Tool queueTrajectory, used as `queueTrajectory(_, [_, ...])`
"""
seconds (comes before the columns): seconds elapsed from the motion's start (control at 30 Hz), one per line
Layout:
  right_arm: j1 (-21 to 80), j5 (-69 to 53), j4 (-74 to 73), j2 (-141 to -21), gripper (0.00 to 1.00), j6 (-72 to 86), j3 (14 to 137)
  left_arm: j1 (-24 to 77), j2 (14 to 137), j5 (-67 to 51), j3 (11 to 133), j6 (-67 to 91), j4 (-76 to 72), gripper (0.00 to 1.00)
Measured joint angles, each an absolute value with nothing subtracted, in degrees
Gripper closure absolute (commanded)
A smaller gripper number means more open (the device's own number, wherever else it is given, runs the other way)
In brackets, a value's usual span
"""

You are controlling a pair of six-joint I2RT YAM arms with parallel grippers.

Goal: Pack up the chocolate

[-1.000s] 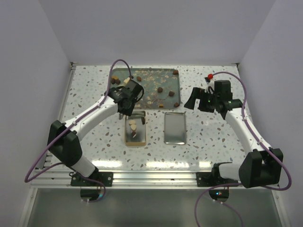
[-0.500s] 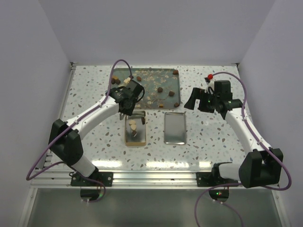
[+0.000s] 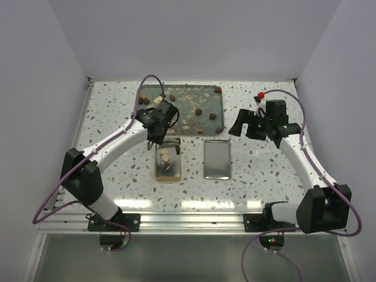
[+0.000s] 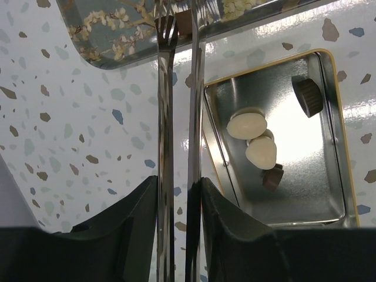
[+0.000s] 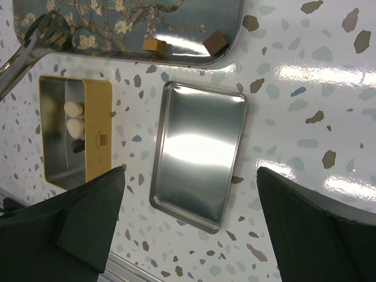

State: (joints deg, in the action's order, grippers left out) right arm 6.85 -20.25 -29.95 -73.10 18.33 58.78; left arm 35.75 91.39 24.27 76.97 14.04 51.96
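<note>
tongs [image 4: 165, 117] held still at tray [image 4: 106, 35] at frame top; blades nearly shut, brown chocolate [image 4: 183, 21] between tips, grip not confirmable; next pick likely begun

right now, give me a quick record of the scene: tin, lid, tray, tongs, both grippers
gold tin: open, on the table beside the tray
in tin: two cream-white pieces, two dark brown pieces
silver lid: lying flat beside the tin, nothing on it
floral tray: several loose chocolates and pale crumbs
left gripper: shut on tongs
tong tips: at the tray edge nearest the tin; holding a piece or not, unclear
right gripper: open, empty, above the table
</note>
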Motion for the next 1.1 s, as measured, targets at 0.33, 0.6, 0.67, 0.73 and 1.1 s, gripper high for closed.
queueTrajectory(0.33, [6.9,-20.3,-30.0,-73.1,0.02,18.3,58.8,35.7,91.4,24.3,77.0,13.8,52.2,0.63])
queueTrajectory(0.6, [6.9,-20.3,-30.0,-73.1,0.02,18.3,58.8,35.7,91.4,24.2,77.0,13.6,52.8,0.63])
queueTrajectory(0.67, [6.9,-20.3,-30.1,-73.1,0.02,18.3,58.8,35.7,91.4,24.2,77.0,12.8,53.2,0.66])
queueTrajectory(0.73, [6.9,-20.3,-30.2,-73.1,0.02,18.3,58.8,35.7,91.4,24.2,77.0,12.5,53.4,0.67])
queueTrajectory(1.1, [6.9,-20.3,-30.6,-73.1,0.02,18.3,58.8,36.1,91.4,24.2,79.2,11.3,56.1,0.68])
